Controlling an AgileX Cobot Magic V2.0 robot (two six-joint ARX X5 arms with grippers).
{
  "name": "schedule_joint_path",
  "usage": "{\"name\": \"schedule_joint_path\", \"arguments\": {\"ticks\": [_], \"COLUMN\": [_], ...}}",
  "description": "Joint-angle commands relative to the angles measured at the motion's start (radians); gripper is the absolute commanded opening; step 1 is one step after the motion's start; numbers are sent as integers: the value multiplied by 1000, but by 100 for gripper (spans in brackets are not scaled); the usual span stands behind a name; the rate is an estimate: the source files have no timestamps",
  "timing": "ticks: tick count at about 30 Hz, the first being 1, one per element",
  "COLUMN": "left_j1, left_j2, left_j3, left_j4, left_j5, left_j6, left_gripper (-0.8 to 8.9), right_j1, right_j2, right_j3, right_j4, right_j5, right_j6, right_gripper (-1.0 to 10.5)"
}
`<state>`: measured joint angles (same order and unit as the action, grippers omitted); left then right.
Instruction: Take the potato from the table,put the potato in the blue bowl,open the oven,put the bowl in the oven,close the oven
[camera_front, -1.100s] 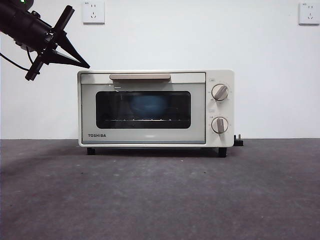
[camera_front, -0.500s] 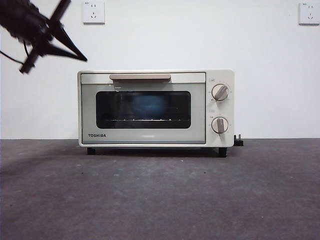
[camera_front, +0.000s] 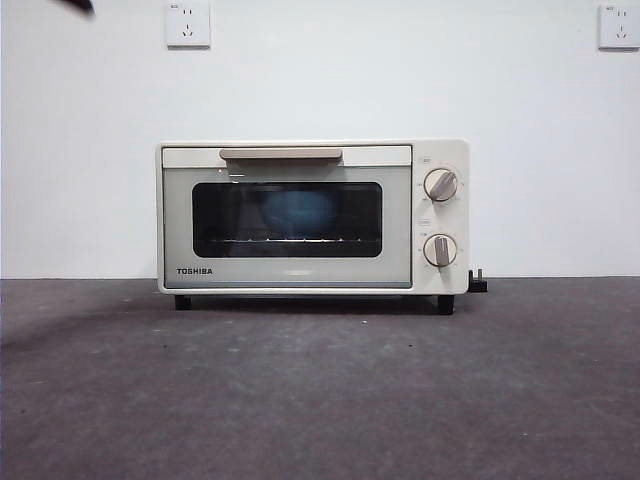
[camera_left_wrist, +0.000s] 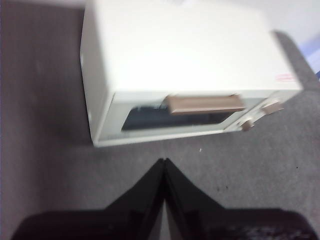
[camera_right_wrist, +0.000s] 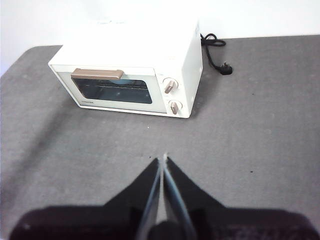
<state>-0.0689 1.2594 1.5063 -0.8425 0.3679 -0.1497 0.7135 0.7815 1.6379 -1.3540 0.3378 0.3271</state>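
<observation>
The left tool (camera_left_wrist: 164, 162) has its two black jaws pressed together tip to tip, with nothing between them, and it hangs in the air above the tabletop (camera_left_wrist: 45, 165) in front of the oven (camera_left_wrist: 185, 55), touching neither. The right tool (camera_right_wrist: 164, 159) is likewise closed to a thin seam, holds nothing, and is raised over the tabletop (camera_right_wrist: 260, 135) well back from the oven (camera_right_wrist: 130, 55), which it sees whole from above and in front. In the front view only a small dark tip shows at the top left corner; neither tool reaches into the scene there. The oven (camera_front: 312, 215) stands on its black feet on the grey tabletop (camera_front: 320, 400), its dark glass door shut flush against the cream body, the beige bar handle (camera_front: 280, 153) level across the top of the door and the two round knobs (camera_front: 440, 185) one above the other on the right side. Through the glass the blue bowl (camera_front: 297, 212) is visible as a dim blue round shape resting on the wire rack inside the oven. The potato cannot be made out through the dark glass. Behind the oven's right end a black power cord and plug (camera_right_wrist: 220, 65) lie on the tabletop, unplugged from the wall sockets (camera_front: 188, 24) on the white wall above.
</observation>
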Motion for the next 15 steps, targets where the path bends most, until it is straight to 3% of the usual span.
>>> {"name": "schedule_joint_path", "arguments": {"ticks": [1,9,15], "left_j1": [-20,-48,-48], "left_j2": [-104,-343,-427], "left_j3": [-3,-3,-1], "left_j4": [-3,-3,-3], "left_j5": [-14,5,5], "left_j6": [48,37,37], "left_gripper": [-6,-4,-4], "right_j1": [1,1,1], "right_j2": [1,1,1], "right_j3": [-6,-6,-6], "right_j4": [-22,-22,-22], "right_j5": [7,7,7], "right_j6": [-42,-43,-43], "right_gripper": [20,20,20]}}
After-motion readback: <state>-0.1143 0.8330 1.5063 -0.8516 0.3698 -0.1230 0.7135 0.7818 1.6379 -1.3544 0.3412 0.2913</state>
